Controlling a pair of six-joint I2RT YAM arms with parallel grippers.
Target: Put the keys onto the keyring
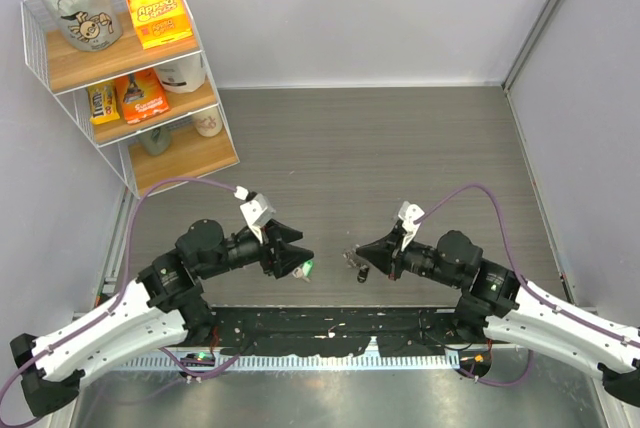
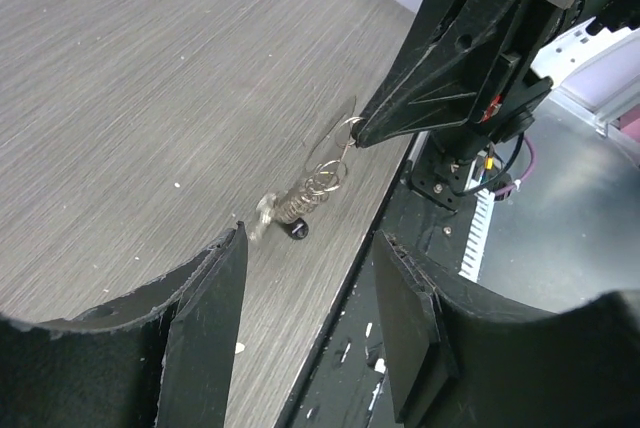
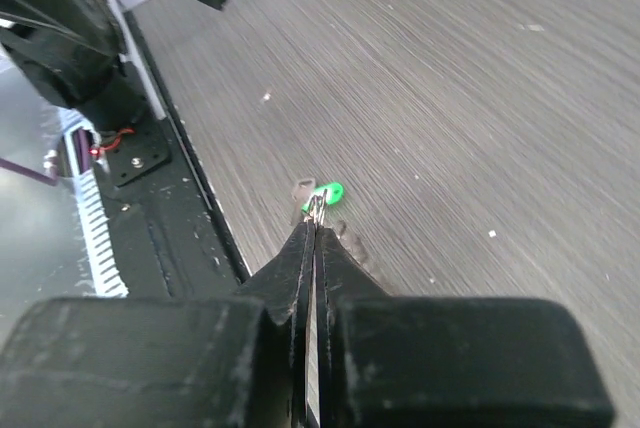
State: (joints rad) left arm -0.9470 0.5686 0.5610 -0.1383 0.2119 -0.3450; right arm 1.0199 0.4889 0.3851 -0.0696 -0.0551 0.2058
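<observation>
My right gripper (image 1: 359,249) is shut on the thin silvery keyring (image 2: 347,135) and holds it well above the table. Its chain-like part (image 2: 303,200) hangs down, with a small silver piece and a black piece (image 2: 297,230) at the bottom. In the right wrist view the ring's wire (image 3: 317,204) sticks out of the closed right gripper (image 3: 317,220). The green-headed key (image 3: 331,191) lies on the table just beyond it, and it also shows in the top view (image 1: 308,268), at the tips of my left gripper (image 1: 304,262). The left gripper (image 2: 312,244) is open and empty; its own view does not show the key.
A white wire shelf (image 1: 126,138) with snack boxes, a bag and jars stands at the back left. The table's front edge (image 2: 350,248) and the black base plate (image 1: 330,333) lie right below both grippers. Purple cables loop over each arm.
</observation>
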